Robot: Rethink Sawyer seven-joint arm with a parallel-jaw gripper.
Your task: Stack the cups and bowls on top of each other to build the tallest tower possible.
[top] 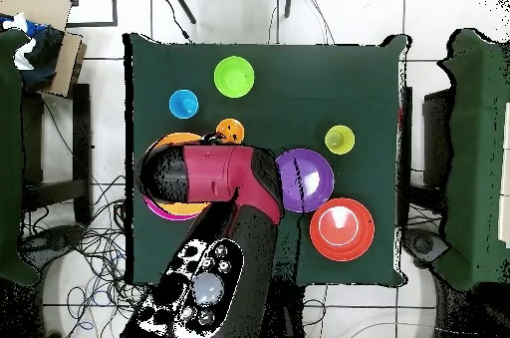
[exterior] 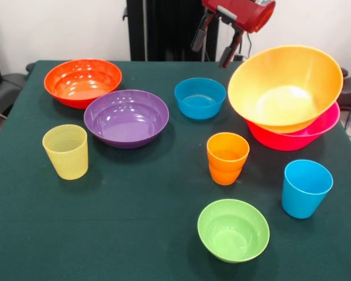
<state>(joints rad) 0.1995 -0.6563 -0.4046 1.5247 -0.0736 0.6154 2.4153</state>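
Dark green cloth-covered table (exterior: pixel 134 234) carried ten glossy plastic vessels; no legible writing showed. Two large bowls formed the tower (exterior: pixel 292 126) near the table's right edge in the front view: a tilted orange bowl (exterior: pixel 284 88) nested in a hot pink bowl (exterior: pixel 316 132). Two medium bowls, purple (exterior: pixel 126 117) and red-orange (exterior: pixel 82 82), sat toward the far left corner. Two small bowls: blue (exterior: pixel 200 98) mid-table at the far side, lime green (exterior: pixel 233 229) at the near edge. Tapered, handleless cups: an orange cup (exterior: pixel 227 158) seemingly nested in a second, a sky blue cup (exterior: pixel 306 188), a ribbed pale yellow-green cup (exterior: pixel 65 151). The gripper (exterior: pixel 215 44) hung above the middle of the table, fingers spread, holding nothing.
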